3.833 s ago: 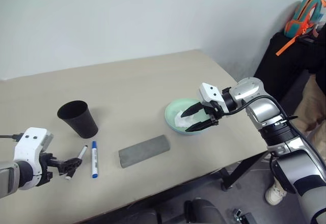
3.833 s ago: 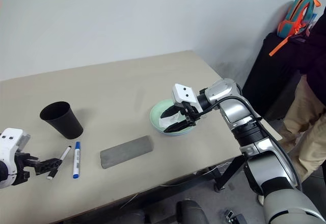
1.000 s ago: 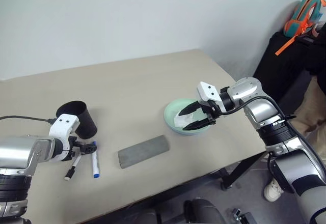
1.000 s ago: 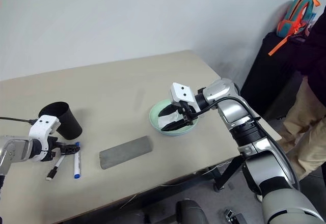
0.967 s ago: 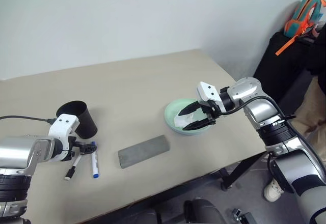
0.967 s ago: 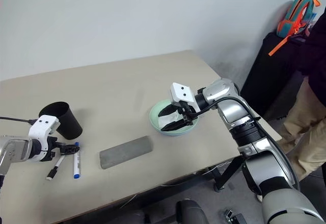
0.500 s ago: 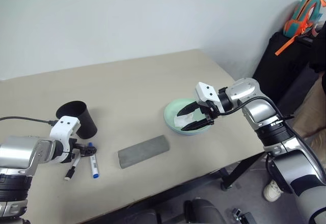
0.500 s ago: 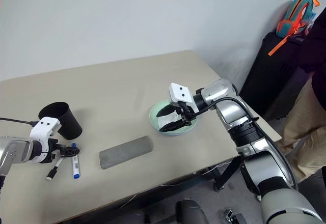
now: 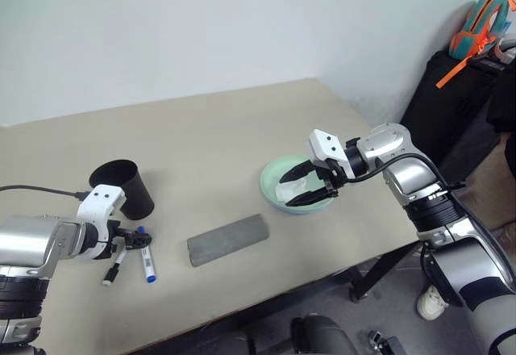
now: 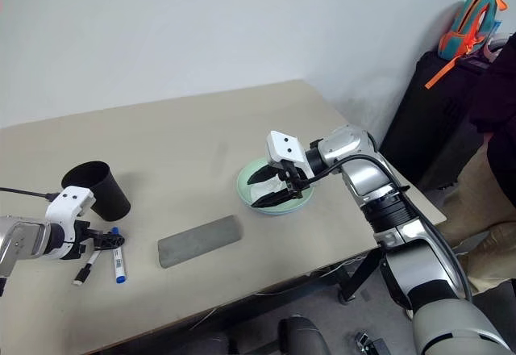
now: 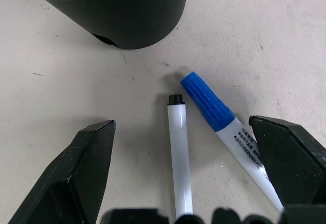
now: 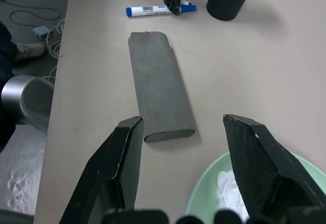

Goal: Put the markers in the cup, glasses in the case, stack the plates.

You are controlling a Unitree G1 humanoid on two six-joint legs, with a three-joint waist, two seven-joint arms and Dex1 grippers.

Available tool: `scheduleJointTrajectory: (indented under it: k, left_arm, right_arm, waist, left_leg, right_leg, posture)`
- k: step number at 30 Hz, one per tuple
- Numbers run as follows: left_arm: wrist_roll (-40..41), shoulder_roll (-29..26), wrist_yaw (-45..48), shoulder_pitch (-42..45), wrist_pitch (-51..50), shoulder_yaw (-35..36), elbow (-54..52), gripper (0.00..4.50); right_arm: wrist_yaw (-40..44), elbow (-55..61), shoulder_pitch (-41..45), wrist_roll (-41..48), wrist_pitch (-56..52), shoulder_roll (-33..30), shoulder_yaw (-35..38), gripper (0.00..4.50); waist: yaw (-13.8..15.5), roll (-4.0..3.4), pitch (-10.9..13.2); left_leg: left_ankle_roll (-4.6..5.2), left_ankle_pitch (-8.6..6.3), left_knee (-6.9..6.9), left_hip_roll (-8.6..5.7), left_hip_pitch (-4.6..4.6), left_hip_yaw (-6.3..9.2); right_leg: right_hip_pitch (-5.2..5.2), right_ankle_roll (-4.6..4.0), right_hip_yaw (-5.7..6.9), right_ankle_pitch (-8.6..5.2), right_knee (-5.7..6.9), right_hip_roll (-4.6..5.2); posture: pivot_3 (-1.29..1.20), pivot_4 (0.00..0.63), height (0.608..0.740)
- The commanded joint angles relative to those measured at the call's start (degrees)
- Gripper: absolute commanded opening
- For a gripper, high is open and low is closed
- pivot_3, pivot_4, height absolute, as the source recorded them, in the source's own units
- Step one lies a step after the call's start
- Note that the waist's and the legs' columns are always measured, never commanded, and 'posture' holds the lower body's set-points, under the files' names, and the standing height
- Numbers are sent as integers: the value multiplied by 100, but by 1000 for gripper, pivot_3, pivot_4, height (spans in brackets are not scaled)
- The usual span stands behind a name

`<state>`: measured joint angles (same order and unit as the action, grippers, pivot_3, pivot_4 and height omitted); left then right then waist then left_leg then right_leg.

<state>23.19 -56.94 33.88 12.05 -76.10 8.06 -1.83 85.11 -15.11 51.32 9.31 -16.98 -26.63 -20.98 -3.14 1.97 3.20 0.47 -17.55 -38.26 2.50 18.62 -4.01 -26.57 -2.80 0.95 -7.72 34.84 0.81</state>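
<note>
On a beige tabletop [image 9: 218,141], the robot's left hand [image 11: 188,170] hangs low over two markers, its black fingers [image 11: 84,170] spread wide with both pens between them and one finger touching the blue-capped pen; the black-capped marker [image 11: 179,155] lies between the fingers, and the blue-capped marker [image 11: 224,127] slants just beside it, nearer one finger; the black cup [image 9: 125,187] stands upright just beyond the pens' tips, close to them but apart. Across the tabletop, the right hand [image 9: 310,187] is poised over the mint green plate [image 9: 274,173], fingers [image 12: 122,168] parted and gripping nothing; a crumpled white tissue [image 12: 232,186] lies in the plate under them. The grey case [image 9: 228,239] rests closed on the tabletop between the markers and the plate, well apart from the cup; seen from the right wrist, it lies just beside the plate's rim, with the pens and cup beyond its far end. At the tabletop's right, a dark bag [image 9: 451,89] carries a teal and orange backpack [image 9: 482,24].
</note>
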Motion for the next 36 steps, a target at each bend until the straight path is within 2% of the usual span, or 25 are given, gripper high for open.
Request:
scheduleJointTrajectory:
  k: [1,4,8,15,25,36]
  left_arm:
    - [38,-120,59,121,-35,173,-158,4461]
    - [115,-159,111,252,-99,305,-226,4461]
    - [82,-473,244,293,-73,359,-265,4461]
    - [69,-842,464,-77,14,443,-333,4461]
    - [73,-569,435,-477,109,448,-463,4461]
    - [-12,-288,388,-168,263,62,-164,4461]
  right_arm:
    - [-3,214,66,94,40,-27,124,2721]
    - [5,226,60,95,36,-35,123,2721]
    - [7,243,51,98,30,-38,125,2721]
    - [6,284,25,111,6,-26,116,2721]
    - [14,288,23,115,7,6,96,2721]
    - [18,206,63,57,74,-40,102,2721]
  waist:
    - [0,0,0]
    - [0,0,0]
    - [0,6,0]
    - [-1,5,0]
    - [12,7,0]
    - [13,8,0]
  left_leg:
    - [0,0,0,0,0,0]
    - [0,0,0,0,0,0]
    - [0,0,0,0,0,1]
    - [0,0,0,0,0,-1]
    - [-1,0,-1,1,0,-2]
    - [-1,0,-1,1,0,-2]
  right_leg:
    - [0,0,0,0,0,0]
    - [0,0,0,0,0,0]
    - [0,0,0,0,1,-1]
    - [-1,0,-1,0,0,0]
    - [-1,0,2,0,0,1]
    - [0,0,0,0,1,1]
  posture:
    - [0,0,738]
    - [0,0,738]
    - [0,0,738]
    - [0,0,738]
    - [0,0,738]
    - [0,0,738]
